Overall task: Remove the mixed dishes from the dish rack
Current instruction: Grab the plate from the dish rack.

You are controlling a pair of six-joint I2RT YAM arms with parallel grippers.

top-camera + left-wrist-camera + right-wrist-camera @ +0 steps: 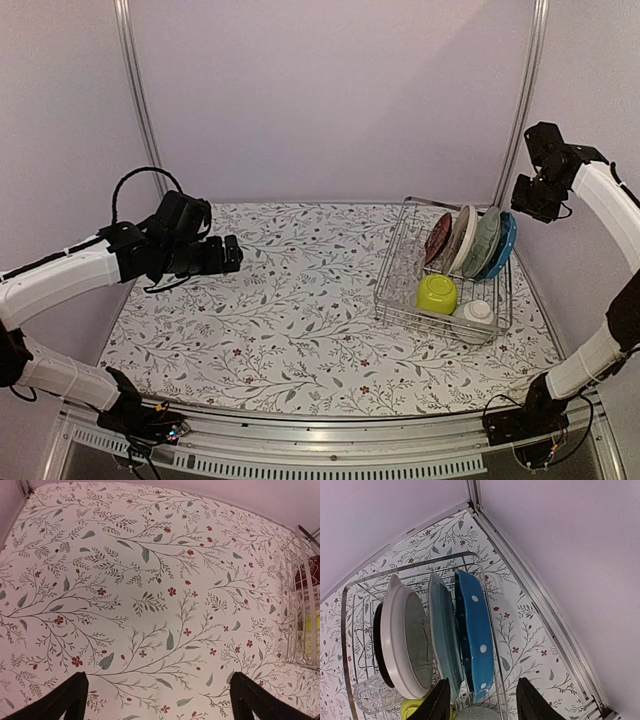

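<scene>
The dish rack [389, 291] stands at the table's right. Upright in it are a red floral plate [437, 238], a grey ringed plate [461, 238], a pale blue-green plate [484, 242] and a blue dotted plate [504, 246]. A lime-green bowl [437, 293] and a small whitish bowl [478, 312] sit at its front. My right gripper [540, 203] hangs open high above the rack's right end. In the right wrist view its fingers [440, 701] frame the blue dotted plate [475, 630] far below, beside the blue-green plate [442, 630]. My left gripper [232, 254] is open over the table's left.
The left wrist view shows floral tablecloth [150, 595] under my left gripper [160, 711], with the rack's edge [300, 605] at far right. A clear glass [367, 695] lies in the rack. The back wall and a metal corner post [520, 110] stand close behind my right arm.
</scene>
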